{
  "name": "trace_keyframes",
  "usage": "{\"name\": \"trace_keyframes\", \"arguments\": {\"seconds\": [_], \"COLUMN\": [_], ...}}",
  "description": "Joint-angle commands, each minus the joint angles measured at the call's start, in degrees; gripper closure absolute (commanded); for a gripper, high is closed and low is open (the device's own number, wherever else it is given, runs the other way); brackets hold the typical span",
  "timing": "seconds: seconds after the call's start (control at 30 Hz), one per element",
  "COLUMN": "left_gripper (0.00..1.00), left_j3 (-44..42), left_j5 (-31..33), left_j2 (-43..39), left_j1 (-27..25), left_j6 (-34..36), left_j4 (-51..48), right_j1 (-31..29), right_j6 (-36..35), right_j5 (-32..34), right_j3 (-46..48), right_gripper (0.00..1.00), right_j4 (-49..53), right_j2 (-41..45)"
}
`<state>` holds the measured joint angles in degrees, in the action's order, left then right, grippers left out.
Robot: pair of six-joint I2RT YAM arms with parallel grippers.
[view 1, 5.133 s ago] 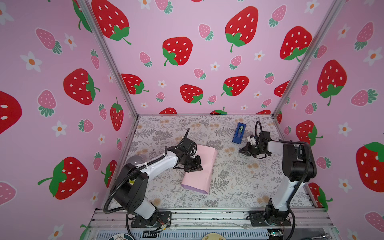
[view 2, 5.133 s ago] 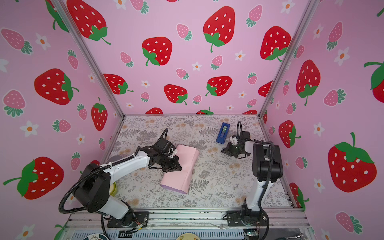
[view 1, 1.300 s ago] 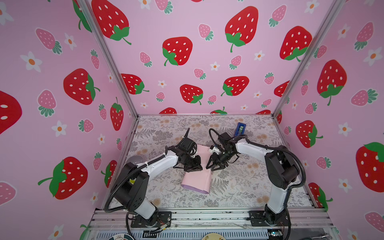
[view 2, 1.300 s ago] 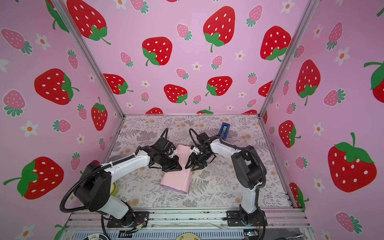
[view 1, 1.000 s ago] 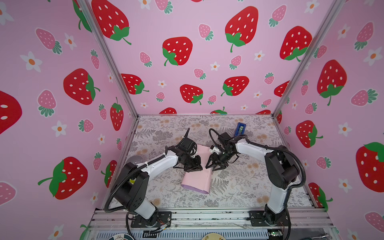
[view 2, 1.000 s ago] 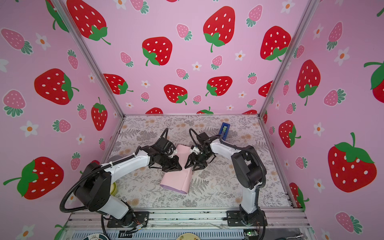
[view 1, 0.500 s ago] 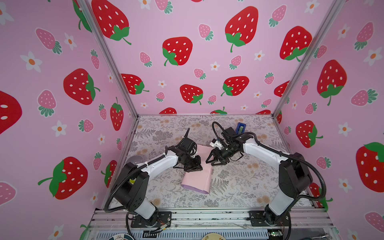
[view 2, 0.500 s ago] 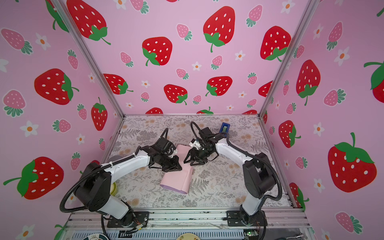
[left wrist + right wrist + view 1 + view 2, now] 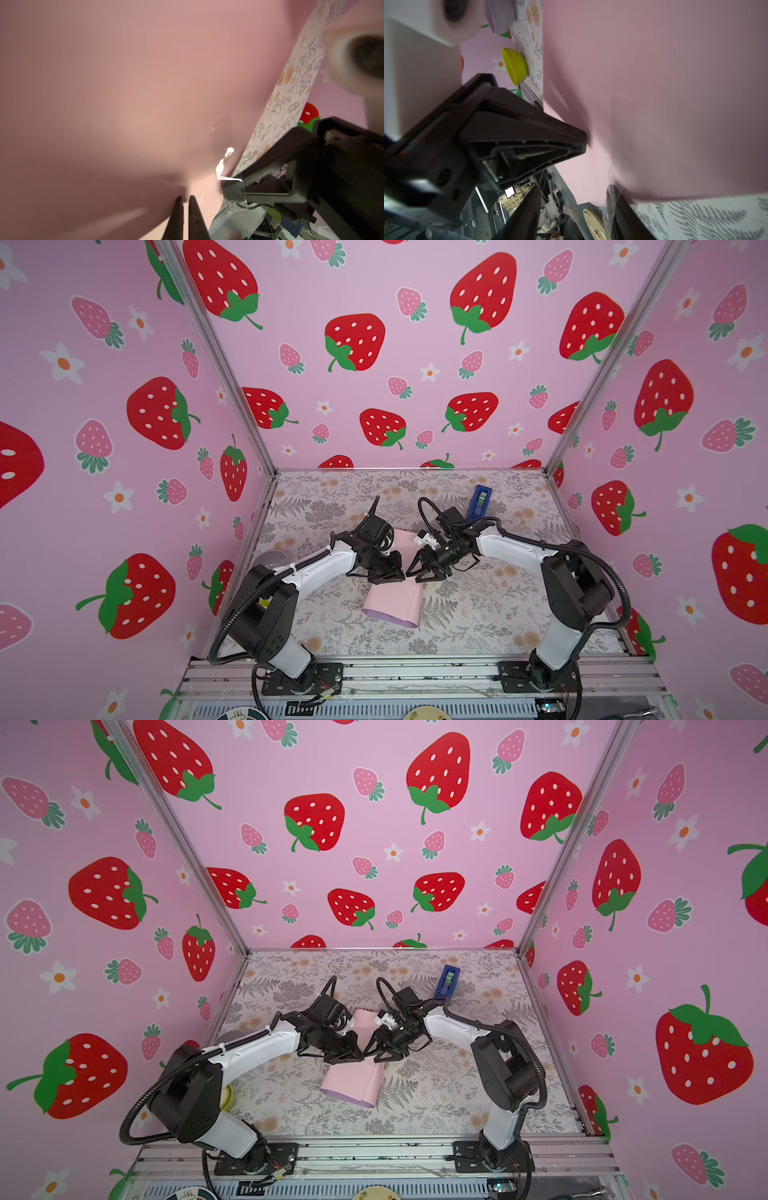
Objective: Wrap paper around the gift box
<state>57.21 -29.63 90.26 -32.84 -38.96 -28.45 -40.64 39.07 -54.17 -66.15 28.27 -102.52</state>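
Paper [image 9: 394, 600] lies folded, pink face up, mid surface [image 9: 478, 614]; gift box unseen, likely inside. Left hand [image 9: 390, 574] shut, tips pinning the overlap. Right hand [image 9: 419, 576] half-open, clear tape strip [image 9: 611, 194] clinging to one finger. Press tape across the seam before you lift left. Front and right edges clear; tape dispenser [image 9: 479, 501] near far edge.
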Motion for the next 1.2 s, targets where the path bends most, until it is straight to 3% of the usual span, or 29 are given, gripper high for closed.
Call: {"name": "trace_keyframes", "arguments": {"seconds": [0.0,0.4,0.63,0.73,0.97,1.17], "left_gripper": [0.89,0.9,0.93,1.0,1.0,1.0], "left_j3": [-2.4,5.6,9.5,9.8,8.3,4.7], "left_j5": [4.3,5.6,-1.2,-4.3,-5.6,-2.5], "left_j2": [4.0,-0.6,2.3,4.4,8.1,8.2], "left_j1": [-0.6,0.9,2.8,2.3,0.6,0.5], "left_j6": [0.6,0.0,-2.8,-4.5,-5.3,-5.2], "left_j4": [-5.2,-8.4,-2.8,0.6,3.4,2.3], "right_j1": [-0.2,0.0,0.0,0.1,0.2,0.2], "right_j6": [-2.2,-3.9,-4.0,-4.1,-4.0,-3.7], "right_j5": [2.8,4.7,4.5,4.7,4.5,4.7], "right_j3": [0.7,1.4,1.2,1.2,1.1,0.9], "right_gripper": [0.46,0.47,0.48,0.48,0.48,0.48], "right_j4": [2.3,4.0,4.2,4.4,4.4,4.7], "right_j2": [-2.0,-3.2,-3.5,-3.5,-3.4,-2.8]}}
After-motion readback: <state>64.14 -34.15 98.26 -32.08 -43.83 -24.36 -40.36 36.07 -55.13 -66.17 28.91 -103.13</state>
